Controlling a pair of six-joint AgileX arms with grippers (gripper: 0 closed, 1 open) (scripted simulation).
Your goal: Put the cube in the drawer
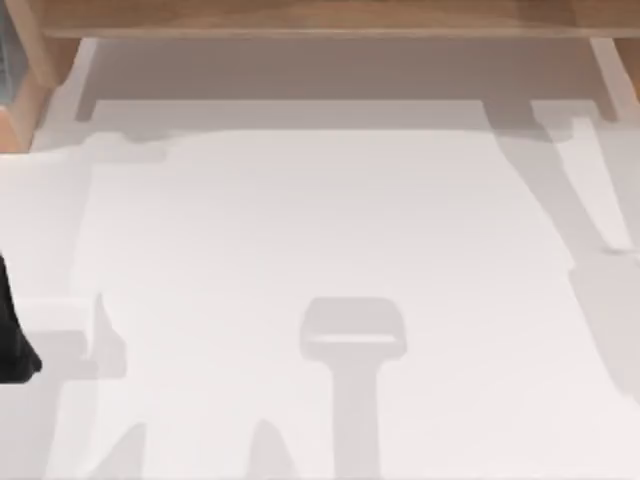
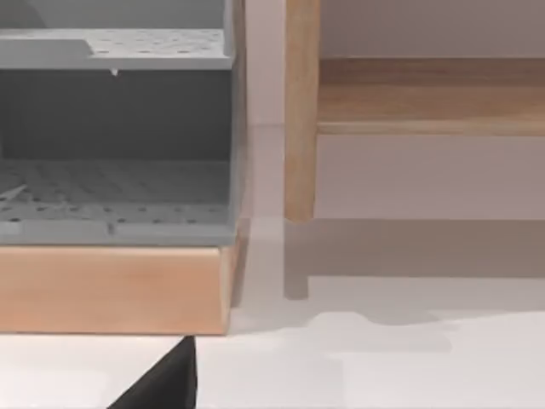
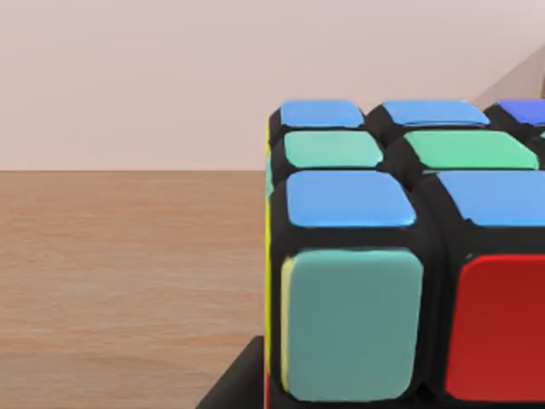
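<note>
A: What do we see from above?

B: A white worktop [image 1: 330, 230] crossed by shadows, a wooden frame [image 1: 320, 18] along its far edge, and a dark bit of our left arm [image 1: 12, 335] at the left edge.

A: And the cube?

B: The cube [image 3: 400, 256] sits right up against our right wrist camera, with blue, green, teal and red stickers on black. Behind it lies a wood-grain surface [image 3: 128, 273]. We read no writing or brand on it.

A: Is the right end effector gripping it?

B: We cannot tell; nor the left's state.

A: The drawer?

B: Our left wrist camera faces a grey drawer unit [image 2: 115, 136] with perforated shelves on a wooden base [image 2: 115, 290], beside a wooden post [image 2: 301, 111].
</note>
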